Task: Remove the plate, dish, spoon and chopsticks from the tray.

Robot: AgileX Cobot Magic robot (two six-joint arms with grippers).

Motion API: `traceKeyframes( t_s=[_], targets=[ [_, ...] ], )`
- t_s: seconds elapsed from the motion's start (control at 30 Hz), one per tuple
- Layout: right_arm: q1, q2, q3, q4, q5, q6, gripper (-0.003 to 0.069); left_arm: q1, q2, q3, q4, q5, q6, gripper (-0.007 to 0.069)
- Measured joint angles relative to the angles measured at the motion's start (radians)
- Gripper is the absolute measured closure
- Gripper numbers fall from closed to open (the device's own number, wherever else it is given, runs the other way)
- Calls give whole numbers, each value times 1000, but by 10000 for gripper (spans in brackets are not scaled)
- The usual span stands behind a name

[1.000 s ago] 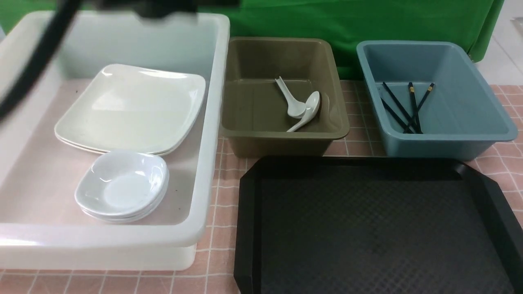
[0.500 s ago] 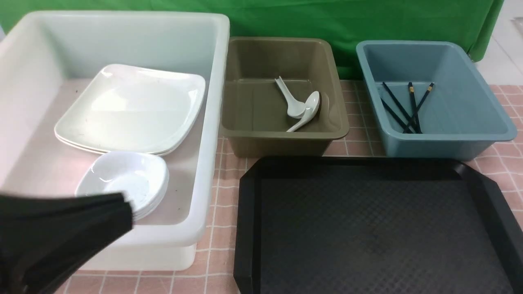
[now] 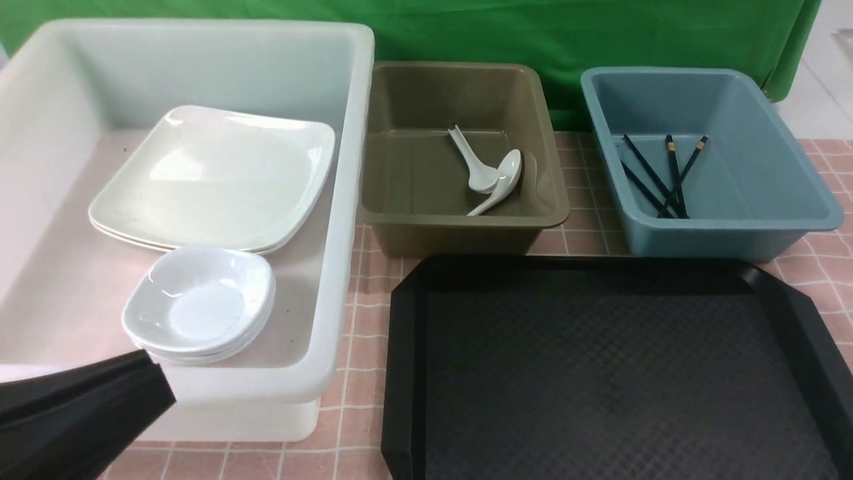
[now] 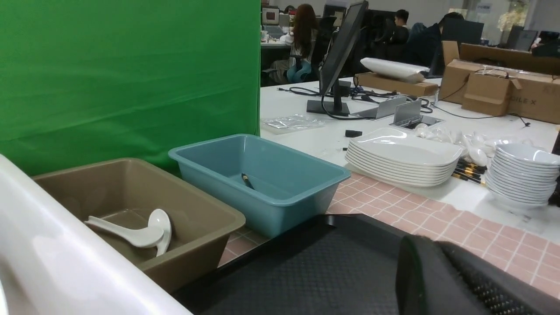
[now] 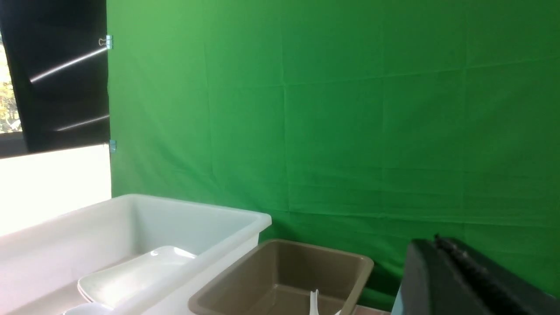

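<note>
The black tray (image 3: 600,373) lies at the front right with nothing on it. Two stacked cream plates (image 3: 213,173) and a stack of small white dishes (image 3: 200,303) sit in the white tub (image 3: 346,200). Two white spoons (image 3: 496,180) lie in the olive tub (image 3: 466,223). Black chopsticks (image 3: 673,177) lie in the blue tub (image 3: 733,223). My left gripper (image 3: 156,380) pokes in at the bottom left, in front of the white tub, shut and holding nothing (image 4: 420,249). My right gripper (image 5: 426,249) shows only in its wrist view, jaws together and empty, facing the green cloth.
A green backdrop (image 3: 533,33) hangs behind the three tubs. Pink checked cloth (image 3: 360,333) covers the table. Off to the right, a white desk carries a stack of spare plates (image 4: 402,157) and a stack of bowls (image 4: 523,173).
The left arm swept from the upper left of the front view down to the bottom left, then drew back lower, uncovering the small dishes. Nothing in the tubs moved.
</note>
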Motion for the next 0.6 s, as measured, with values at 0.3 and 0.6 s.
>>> traceKeyframes(
  t_s=[0.3,0.6],
  targets=[
    [0,0,0,1,0,0,587,0,0,0,84,-1,0,627],
    [0,0,0,3,0,0,568,0,0,0,101,-1,0,627]
  ],
)
